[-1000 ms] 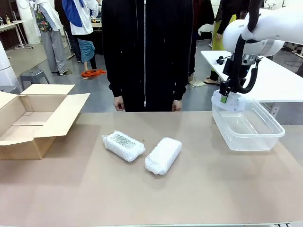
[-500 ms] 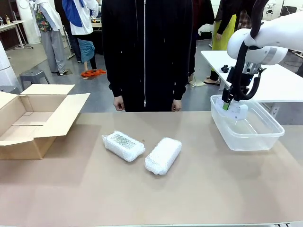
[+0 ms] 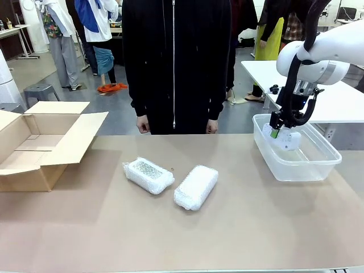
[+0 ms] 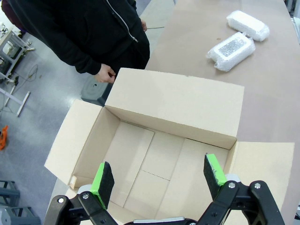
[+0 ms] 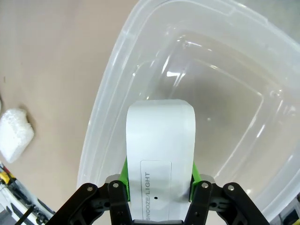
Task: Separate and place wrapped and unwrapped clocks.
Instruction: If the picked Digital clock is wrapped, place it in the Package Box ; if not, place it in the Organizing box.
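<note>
The jaws of the right gripper (image 3: 275, 133) are clamped across the width of the bare white clock (image 5: 161, 136). The clock's long axis runs out along the fingers, pointing down into the clear plastic bin (image 3: 296, 168) directly beneath. The jaws of the left gripper (image 4: 159, 176) stand wide and empty above the open cardboard box (image 4: 178, 108), while one bubble-wrapped clock (image 3: 149, 175) and a second wrapped clock (image 3: 196, 186) lie mid-surface, between the arms.

Wrapped clocks (image 3: 149, 175) (image 3: 196, 186) adjacent, bare clock (image 3: 286, 140) over tub (image 3: 310, 170)
</note>
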Robot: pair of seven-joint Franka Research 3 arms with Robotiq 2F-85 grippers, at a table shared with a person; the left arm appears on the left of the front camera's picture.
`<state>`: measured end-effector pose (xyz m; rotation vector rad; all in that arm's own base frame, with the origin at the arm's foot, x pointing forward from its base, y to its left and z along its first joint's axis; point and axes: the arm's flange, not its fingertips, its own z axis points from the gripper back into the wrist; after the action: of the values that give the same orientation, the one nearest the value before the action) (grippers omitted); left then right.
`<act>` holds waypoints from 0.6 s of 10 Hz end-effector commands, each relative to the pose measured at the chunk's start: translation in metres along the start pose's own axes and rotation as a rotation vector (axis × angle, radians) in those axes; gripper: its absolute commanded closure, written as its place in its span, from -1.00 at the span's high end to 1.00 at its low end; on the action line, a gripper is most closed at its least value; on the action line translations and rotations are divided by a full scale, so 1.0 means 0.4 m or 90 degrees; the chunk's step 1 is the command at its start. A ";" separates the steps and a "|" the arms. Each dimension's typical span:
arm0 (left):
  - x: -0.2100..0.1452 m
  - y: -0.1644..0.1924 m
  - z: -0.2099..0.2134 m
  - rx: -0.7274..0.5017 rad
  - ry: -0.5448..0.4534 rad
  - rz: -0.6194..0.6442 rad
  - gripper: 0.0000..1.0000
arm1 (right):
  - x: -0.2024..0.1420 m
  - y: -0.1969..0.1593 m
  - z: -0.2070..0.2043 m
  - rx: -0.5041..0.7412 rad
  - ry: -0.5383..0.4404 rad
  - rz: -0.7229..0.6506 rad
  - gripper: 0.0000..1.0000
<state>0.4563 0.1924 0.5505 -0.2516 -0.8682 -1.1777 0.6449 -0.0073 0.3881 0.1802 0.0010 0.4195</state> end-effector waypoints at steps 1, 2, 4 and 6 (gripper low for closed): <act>0.002 0.002 0.001 0.002 -0.017 -0.003 1.00 | -0.025 0.006 -0.007 -0.108 -0.044 -0.007 0.01; 0.002 0.002 0.001 0.002 -0.017 -0.003 1.00 | -0.036 -0.009 -0.012 -0.132 -0.044 -0.022 0.01; 0.002 0.002 0.001 0.002 -0.017 -0.003 1.00 | -0.060 -0.024 -0.015 -0.175 -0.060 -0.028 0.01; 0.002 0.002 0.001 0.002 -0.017 -0.003 1.00 | -0.062 -0.015 -0.022 -0.150 -0.060 -0.021 0.01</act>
<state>0.4564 0.1923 0.5505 -0.2517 -0.8682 -1.1779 0.6330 -0.0299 0.3773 -0.0366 -0.1332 0.3971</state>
